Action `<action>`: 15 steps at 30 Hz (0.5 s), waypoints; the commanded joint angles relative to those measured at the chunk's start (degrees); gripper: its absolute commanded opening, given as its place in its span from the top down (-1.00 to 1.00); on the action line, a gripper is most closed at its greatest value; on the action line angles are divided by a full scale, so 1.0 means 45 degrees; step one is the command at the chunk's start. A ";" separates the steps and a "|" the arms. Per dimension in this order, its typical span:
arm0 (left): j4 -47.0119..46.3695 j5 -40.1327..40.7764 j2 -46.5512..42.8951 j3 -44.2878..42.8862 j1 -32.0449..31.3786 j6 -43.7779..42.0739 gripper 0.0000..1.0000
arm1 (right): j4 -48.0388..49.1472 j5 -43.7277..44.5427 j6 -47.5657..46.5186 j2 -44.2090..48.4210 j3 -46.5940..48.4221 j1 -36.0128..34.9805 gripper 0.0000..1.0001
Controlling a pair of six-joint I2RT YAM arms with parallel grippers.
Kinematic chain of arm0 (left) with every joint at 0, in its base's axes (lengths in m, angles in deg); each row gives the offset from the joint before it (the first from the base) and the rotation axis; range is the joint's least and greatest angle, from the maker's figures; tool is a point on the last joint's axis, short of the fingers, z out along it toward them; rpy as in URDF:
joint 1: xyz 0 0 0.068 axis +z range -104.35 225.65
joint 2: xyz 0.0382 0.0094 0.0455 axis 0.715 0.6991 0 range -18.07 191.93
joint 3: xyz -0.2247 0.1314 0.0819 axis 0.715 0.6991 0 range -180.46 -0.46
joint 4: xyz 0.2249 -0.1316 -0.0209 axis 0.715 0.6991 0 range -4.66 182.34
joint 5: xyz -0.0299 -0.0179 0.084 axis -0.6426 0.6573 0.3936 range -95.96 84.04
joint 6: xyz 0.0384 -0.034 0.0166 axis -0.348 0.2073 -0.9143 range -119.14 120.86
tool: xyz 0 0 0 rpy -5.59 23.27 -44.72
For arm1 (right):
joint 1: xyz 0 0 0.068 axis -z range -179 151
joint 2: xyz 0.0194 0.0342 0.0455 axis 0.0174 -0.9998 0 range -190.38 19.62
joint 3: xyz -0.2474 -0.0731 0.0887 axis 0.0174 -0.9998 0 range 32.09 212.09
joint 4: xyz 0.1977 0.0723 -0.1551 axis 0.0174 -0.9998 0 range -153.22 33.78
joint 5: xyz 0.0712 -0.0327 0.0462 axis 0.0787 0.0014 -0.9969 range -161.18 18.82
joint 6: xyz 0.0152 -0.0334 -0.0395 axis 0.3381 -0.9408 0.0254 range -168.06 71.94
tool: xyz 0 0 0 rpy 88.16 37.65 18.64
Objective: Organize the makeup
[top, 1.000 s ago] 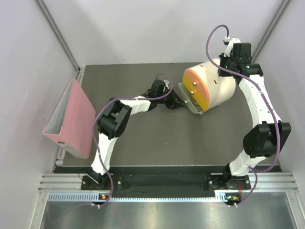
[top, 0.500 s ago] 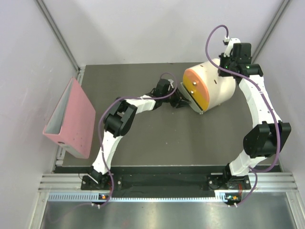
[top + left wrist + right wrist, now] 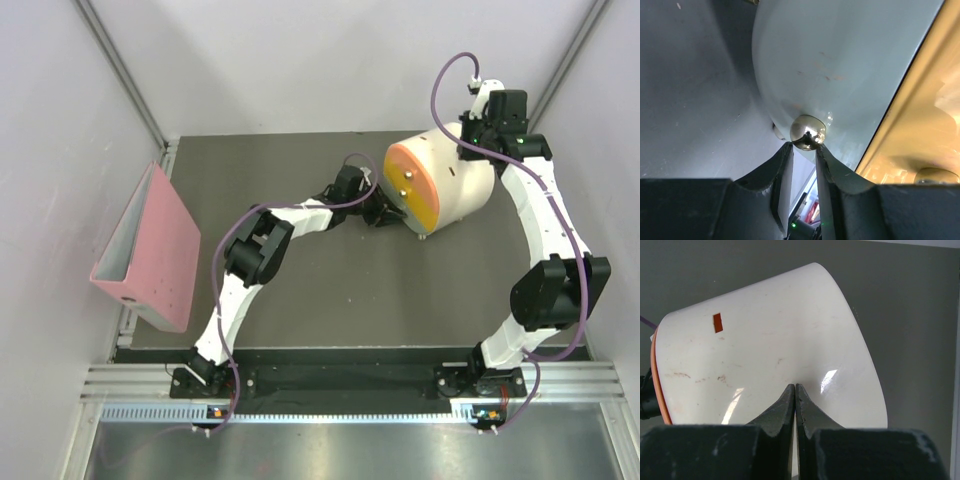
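Left arm is stretched way out: upper link leans up from its base, elbow bent about mid-table, then the forearm runs flat to the right, so the left gripper (image 3: pixel 804 147) ends up at the lower front edge of the drawer box (image 3: pixel 455 185). In the left wrist view its two fingers are pinched almost together, with just a thin slit between them. They're nipping a little shiny metal knob (image 3: pixel 807 132) right at the tips. That knob sits on a pale rounded panel next to the orange-yellow front, so that hand is grabbing the knob.

Right arm goes up the right side, elbow folded out toward the wall, then reaches back and over the box. The right gripper (image 3: pixel 795 386) points down with its fingers squeezed fully together on nothing, tips resting on the cream shell of the box, toward its back end.

The box stands upright on the dark table (image 3: pixel 330 290), orange face turned toward the left arm. A pink binder (image 3: pixel 150 250) leans at the left edge, well apart from both arms.

The makeup doesn't show in any view, so I can't tell where it sits.
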 commanded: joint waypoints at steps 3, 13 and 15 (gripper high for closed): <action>-0.0548 0.0174 0.0350 -0.0857 -0.0178 0.0080 0.38 | -0.2615 -0.0231 -0.0184 -0.1065 -0.0806 -0.0090 1.00; 0.2726 0.1169 -0.2440 0.0568 0.0311 -0.3354 0.33 | -0.2713 -0.0134 -0.0204 -0.1046 -0.0767 -0.0109 1.00; 0.3629 0.2026 -0.3432 0.0588 0.0291 -0.4663 0.23 | -0.2713 -0.0075 -0.0204 -0.1046 -0.0728 -0.0090 1.00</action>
